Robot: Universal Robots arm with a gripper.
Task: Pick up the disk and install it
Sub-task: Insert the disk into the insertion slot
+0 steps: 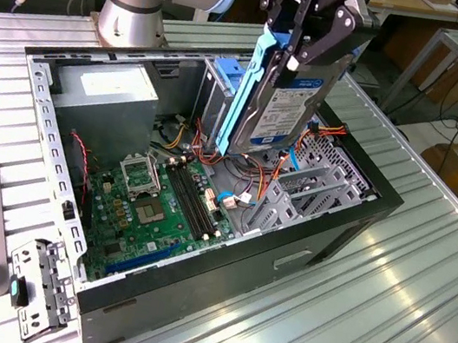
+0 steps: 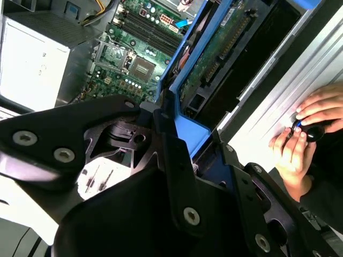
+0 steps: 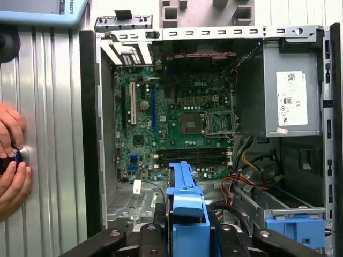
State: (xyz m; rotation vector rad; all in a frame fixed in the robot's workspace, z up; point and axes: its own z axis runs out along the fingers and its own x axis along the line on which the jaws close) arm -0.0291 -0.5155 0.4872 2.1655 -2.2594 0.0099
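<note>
The pincer (image 1: pixel 306 39) is clamped on the disk (image 1: pixel 281 110), holding it upright on edge over the open computer case (image 1: pixel 191 293), above the orange cables (image 1: pixel 251 171). A person's hands (image 3: pixel 12 160) are at the desk (image 1: pixel 380 320) beside the case.

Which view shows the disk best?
The exterior view: most of the disk hangs upright in the tool above the open case. The second wrist view shows its circuit-board side; the first wrist view, its blue carrier end.

Disk (image 1: pixel 285 110) – glossy plastic carrier, dull metal body; table (image 1: pixel 380 320) – ribbed shiny metal; gripper (image 1: pixel 308 40) matt blk.
</note>
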